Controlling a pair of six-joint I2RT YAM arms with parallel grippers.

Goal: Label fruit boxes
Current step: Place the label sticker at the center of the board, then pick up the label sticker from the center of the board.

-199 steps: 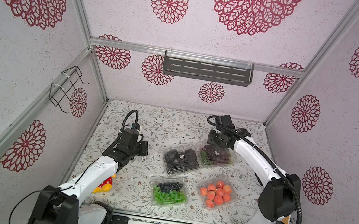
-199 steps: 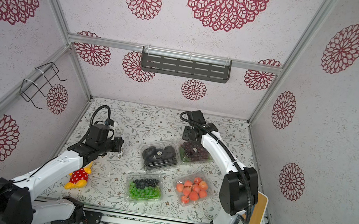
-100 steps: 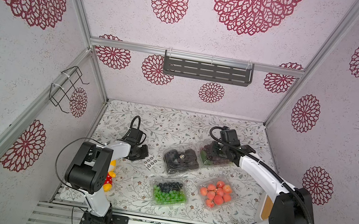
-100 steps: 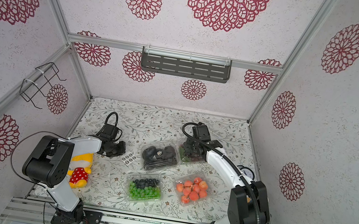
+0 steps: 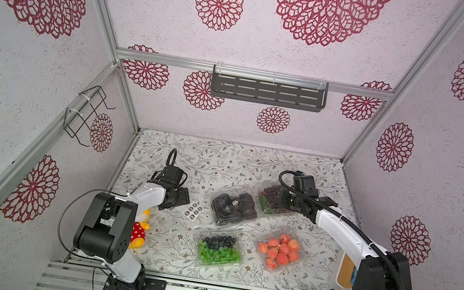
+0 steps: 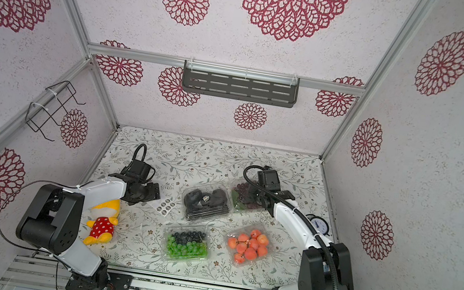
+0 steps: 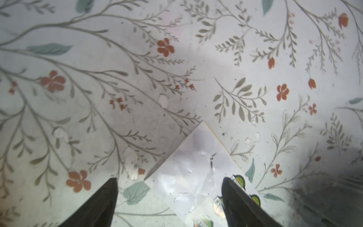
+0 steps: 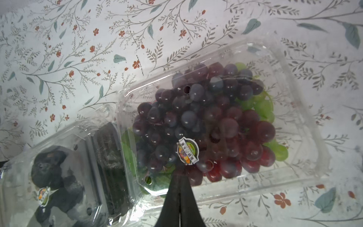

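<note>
One table carries four clear plastic boxes, one of each filling: one black-fruit box, one purple-grape box, one green-and-blue box and one orange-red box. Two of the four bear one round label each: the grape-box label and the black-box label. There is one sticker sheet; about six dark stickers show on it in both top views, too small to count surely. One plush toy lies there, and one small clock. There are two arms, the left arm and the right arm. The walls hold one slotted shelf and one wire basket.
</note>
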